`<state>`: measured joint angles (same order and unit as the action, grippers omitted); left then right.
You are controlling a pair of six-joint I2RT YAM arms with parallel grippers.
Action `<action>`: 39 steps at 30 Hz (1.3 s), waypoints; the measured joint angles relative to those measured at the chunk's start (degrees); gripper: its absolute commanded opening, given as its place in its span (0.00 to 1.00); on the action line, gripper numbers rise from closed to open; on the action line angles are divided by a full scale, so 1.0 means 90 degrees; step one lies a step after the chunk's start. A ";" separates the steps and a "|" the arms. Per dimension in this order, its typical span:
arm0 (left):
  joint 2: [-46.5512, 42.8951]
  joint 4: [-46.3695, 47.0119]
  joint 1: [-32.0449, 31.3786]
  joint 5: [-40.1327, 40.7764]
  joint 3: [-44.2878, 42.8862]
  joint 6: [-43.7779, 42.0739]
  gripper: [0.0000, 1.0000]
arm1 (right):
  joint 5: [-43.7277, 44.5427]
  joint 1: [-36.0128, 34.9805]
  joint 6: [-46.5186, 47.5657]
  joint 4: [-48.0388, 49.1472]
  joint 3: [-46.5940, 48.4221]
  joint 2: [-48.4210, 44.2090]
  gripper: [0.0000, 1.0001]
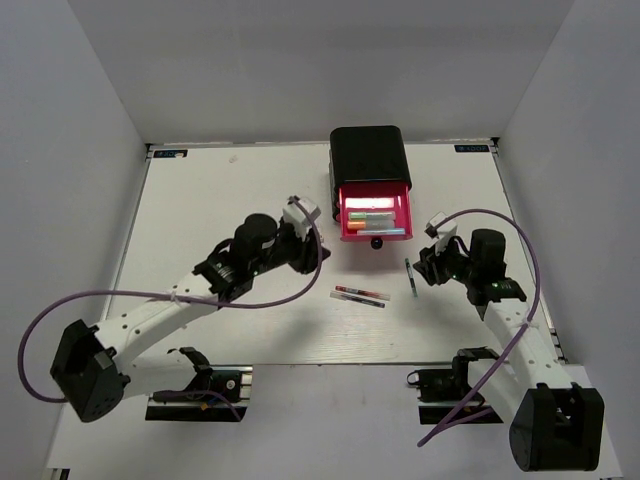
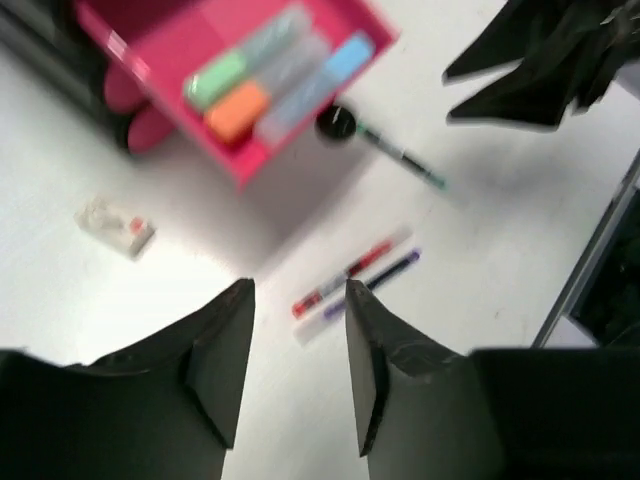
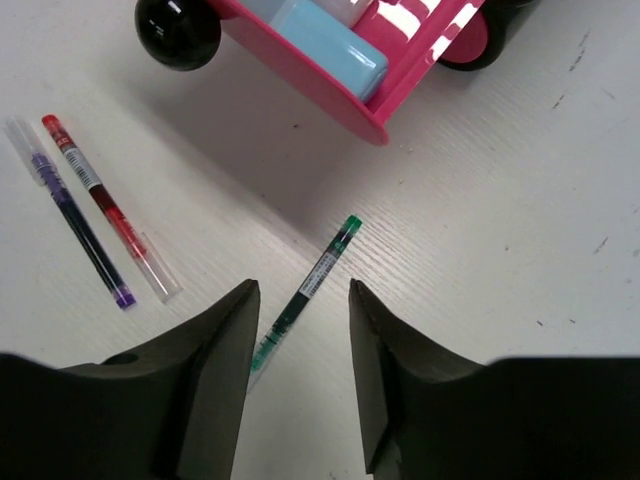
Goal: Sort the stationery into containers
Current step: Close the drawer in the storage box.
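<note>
Right gripper (image 3: 300, 300) half-open, empty, above green pen (image 3: 318, 270), near side of pink drawer (image 3: 320, 90). Straddle barrel mid-length, jaws crosswise, then close. Left gripper (image 2: 298, 298) half-open, empty, left of 2 pens (image 2: 350, 270).

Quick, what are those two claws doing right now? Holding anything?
Left gripper: open, holding nothing.
Right gripper: open, holding nothing, poised over the green pen.
</note>
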<state>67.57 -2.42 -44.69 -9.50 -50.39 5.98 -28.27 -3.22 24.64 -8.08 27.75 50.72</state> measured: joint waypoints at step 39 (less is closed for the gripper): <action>-0.1455 -0.0695 0.0051 0.1243 0.1673 0.0136 0.65 | -0.0398 -0.0794 0.0974 0.1292 0.0146 0.1515 0.27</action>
<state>54.48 -8.67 -44.23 1.69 -35.33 7.20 -31.86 -10.37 33.41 3.55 29.06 64.36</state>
